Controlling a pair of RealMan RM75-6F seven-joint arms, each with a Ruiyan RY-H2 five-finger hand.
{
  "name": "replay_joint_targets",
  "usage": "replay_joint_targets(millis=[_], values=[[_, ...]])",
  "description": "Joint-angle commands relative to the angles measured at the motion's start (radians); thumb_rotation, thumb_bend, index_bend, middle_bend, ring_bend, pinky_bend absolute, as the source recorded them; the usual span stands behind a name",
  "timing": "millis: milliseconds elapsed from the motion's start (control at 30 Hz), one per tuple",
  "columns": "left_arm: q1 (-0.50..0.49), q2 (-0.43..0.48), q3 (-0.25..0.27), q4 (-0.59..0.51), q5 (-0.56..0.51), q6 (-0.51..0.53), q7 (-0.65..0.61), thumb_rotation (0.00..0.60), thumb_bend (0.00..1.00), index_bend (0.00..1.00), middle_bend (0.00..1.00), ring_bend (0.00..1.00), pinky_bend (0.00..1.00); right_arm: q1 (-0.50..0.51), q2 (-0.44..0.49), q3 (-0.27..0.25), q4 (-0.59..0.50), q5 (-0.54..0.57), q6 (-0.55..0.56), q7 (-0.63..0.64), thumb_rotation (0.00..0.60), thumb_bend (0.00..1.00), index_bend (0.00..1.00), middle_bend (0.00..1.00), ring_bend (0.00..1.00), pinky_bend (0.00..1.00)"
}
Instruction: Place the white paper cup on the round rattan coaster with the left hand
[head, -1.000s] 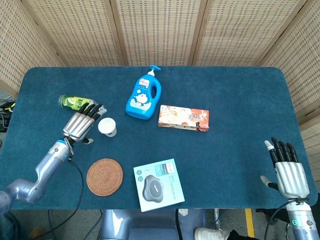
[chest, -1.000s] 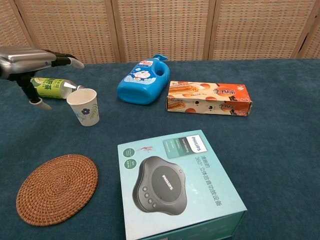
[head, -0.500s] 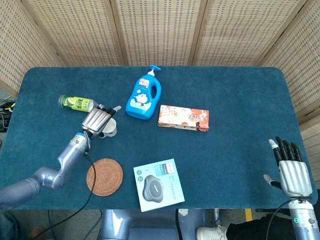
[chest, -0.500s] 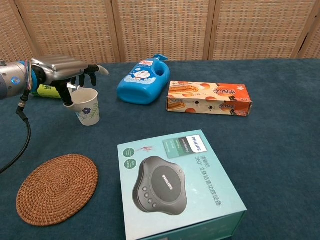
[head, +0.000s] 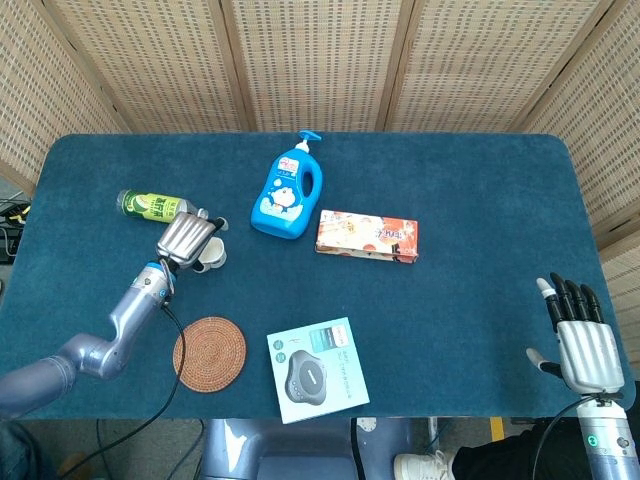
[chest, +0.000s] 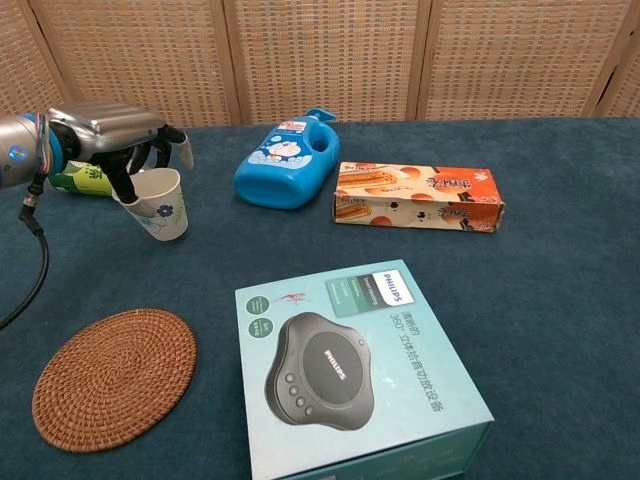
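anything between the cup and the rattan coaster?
Nothing visible. The left hand holds the white paper cup, tilted, and only bare blue cloth lies between it and the round rattan coaster. The speaker box sits off to the coaster's right.

Matt white paper cup (chest: 158, 206) under a glossy metal left hand (chest: 110, 133). Rough woven rattan coaster (chest: 114, 377) nearby. Matt blue cloth tabletop (chest: 560, 300) beneath.

on the blue surface (head: 480, 200) in front of me lie a blue pump bottle (head: 288, 190) on its side, an orange snack box (head: 367, 235) just right of it, a green bottle (head: 150, 206) on its side far left, and a philips speaker box (head: 317, 369) near my edge.
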Motion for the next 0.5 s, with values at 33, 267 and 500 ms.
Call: replay_joint_targets(millis=[33, 267, 500], values=[[0.03, 0.054, 0.011, -0.057, 0.041, 0.054, -0.044, 0.6, 0.0, 0.32, 0.52, 0.56, 0.51, -0.001, 0.0, -0.002, -0.002, -0.003, 0.001, 0.0, 0.6, 0.0, 0.02, 0.0, 0.0, 0.0], [0.109, 0.219, 0.073, -0.25, 0.163, 0.158, -0.137, 0.6, 0.0, 0.32, 0.52, 0.56, 0.52, -0.001, 0.001, -0.007, -0.009, -0.013, 0.006, -0.002, 0.6, 0.0, 0.02, 0.0, 0.0, 0.0], [0.187, 0.323, 0.171, -0.397, 0.312, 0.251, -0.216, 0.6, 0.0, 0.32, 0.52, 0.56, 0.51, -0.002, 0.005, -0.011, -0.014, -0.019, 0.008, 0.002, 0.6, 0.0, 0.02, 0.0, 0.0, 0.0]])
